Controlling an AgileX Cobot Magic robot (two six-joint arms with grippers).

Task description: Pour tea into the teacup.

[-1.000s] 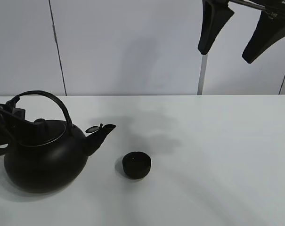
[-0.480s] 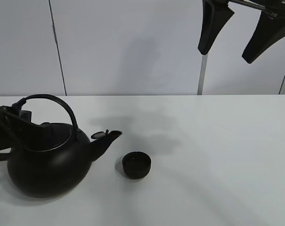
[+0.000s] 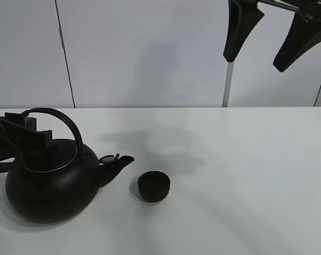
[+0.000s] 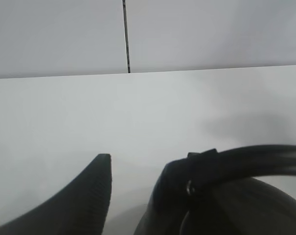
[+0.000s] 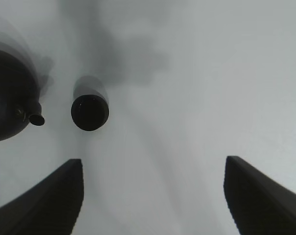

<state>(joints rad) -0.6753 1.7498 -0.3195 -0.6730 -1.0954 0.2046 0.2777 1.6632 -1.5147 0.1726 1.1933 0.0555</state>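
Fingers of the left gripper [image 4: 133, 196] stand apart around the root of the kettle's [image 3: 49, 183] arched handle, one bare finger on one side of it; whether the other touches I cannot tell. Out past the spout, which points toward the right arm's side, the teacup [image 3: 154, 186] sits upright just beside the kettle, small, round, matte black, handleless. High above, well away, the right gripper [image 3: 269, 34] hangs wide and empty.
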